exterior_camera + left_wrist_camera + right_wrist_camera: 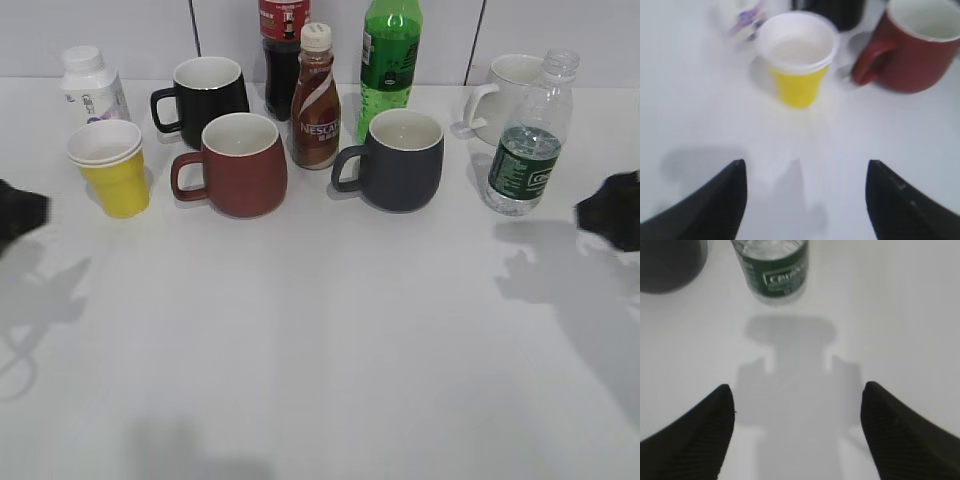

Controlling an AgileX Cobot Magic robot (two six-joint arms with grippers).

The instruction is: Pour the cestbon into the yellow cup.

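The only lettering that reads cleanly is "NESCAFE" on the brown coffee bottle (316, 100) in the middle of the back row. The cestbon (530, 140) stands upright and uncapped at the right of the white tabletop (320, 340), in front of a white mug (505, 95); its dark green label carries white writing too small to read in the exterior view. The right wrist view shows that label nearer (774, 270), with a boxed white word that looks like the brand name, though blur keeps it from being certain. A green soda bottle (390, 60) and a dark cola bottle with a red label (282, 45) stand at the back.

The yellow cup (112, 170) stands upright at the far left, well apart from the cestbon, just in front of a small white capped bottle (90, 85). The left wrist view looks into its white interior (797, 55), which the exterior view also shows, and catches purple print on the white bottle, unreadable. A red mug (235, 165), a black mug (205, 95) and a dark grey mug (395, 160) lie between.

The left end effector (806, 200) hovers low with its fingers spread, released, facing the yellow cup. The right end effector (796, 432) is likewise spread wide and holds nothing, pointed at the cestbon. In the exterior view each shows only as a dark tip at the frame edge.
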